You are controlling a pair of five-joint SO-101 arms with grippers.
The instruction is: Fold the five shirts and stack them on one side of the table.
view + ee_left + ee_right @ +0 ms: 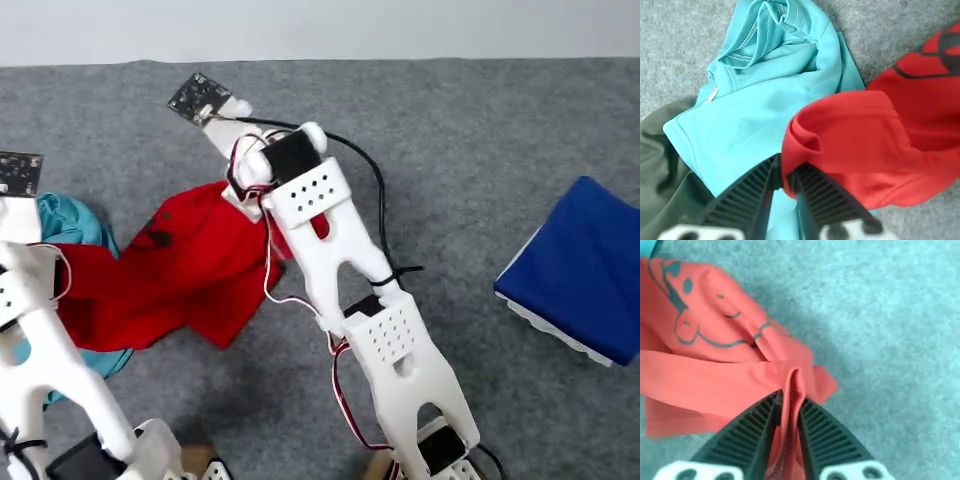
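Note:
A red shirt (170, 270) with a dark print lies crumpled left of the table's middle. My right gripper (790, 407) is shut on a fold of the red shirt (715, 370) at its far right corner, under the right arm's wrist (290, 165). My left gripper (784, 176) is shut on the edge of the red shirt (875, 155) at its left side. A teal shirt (765, 100) lies under and beside the red one, also seen as the teal shirt (65, 225) at the left edge. A folded blue shirt (585, 265) lies at the right side.
A dark green garment (662, 190) lies beside the teal shirt in the left wrist view. White folded cloth (545, 325) shows under the blue shirt. Grey felt table (470, 150) is bare at the back right. The right arm's cable (375, 190) trails over the table.

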